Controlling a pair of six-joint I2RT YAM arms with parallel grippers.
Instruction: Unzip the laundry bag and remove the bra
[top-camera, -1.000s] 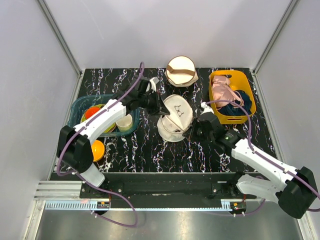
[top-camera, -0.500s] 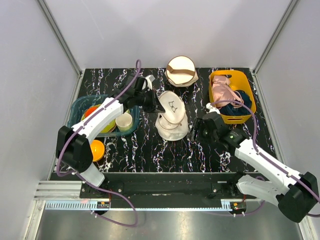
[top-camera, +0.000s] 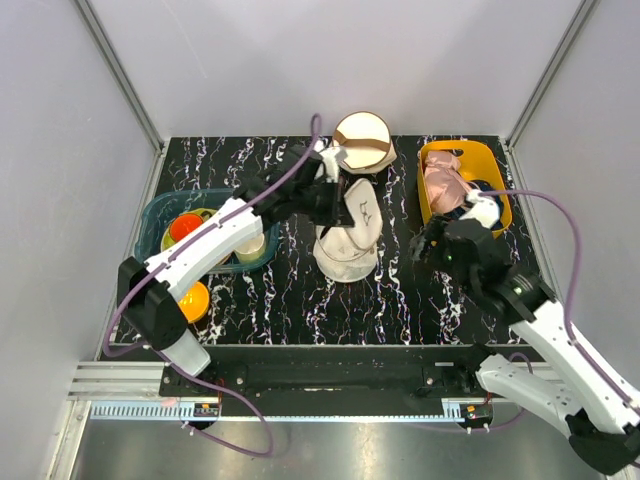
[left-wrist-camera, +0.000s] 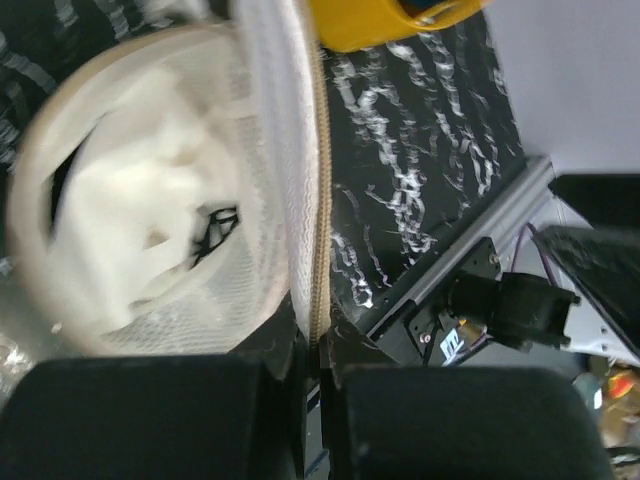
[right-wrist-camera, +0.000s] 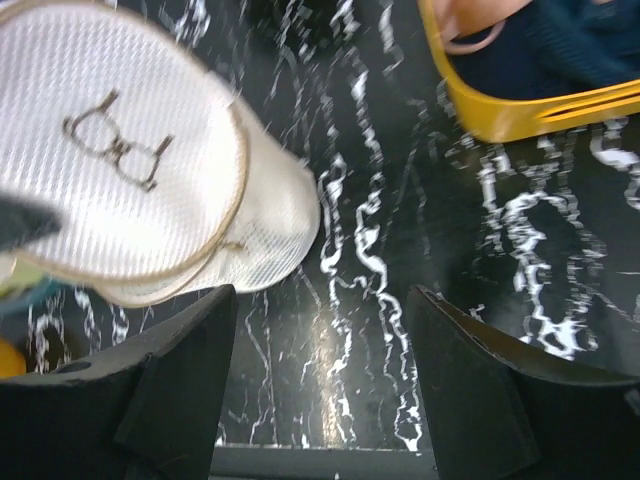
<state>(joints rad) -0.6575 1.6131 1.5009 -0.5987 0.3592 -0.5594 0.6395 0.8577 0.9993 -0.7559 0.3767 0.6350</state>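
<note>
- left gripper, clamped shut on the zip rim of the laundry bag, holds its lid tilted up at mid-table.
- the bra, a pale bundle, lies in the bag's base, behind the lid as seen from the right.
- right gripper hangs to the bag's right near the yellow basket, fingers spread wide, holding nothing.
- the lid's printed face turns toward it, so the free right arm likely must reach over the rim.

We see a black marbled table between plain grey walls. A metal rail lines its near edge.
</note>
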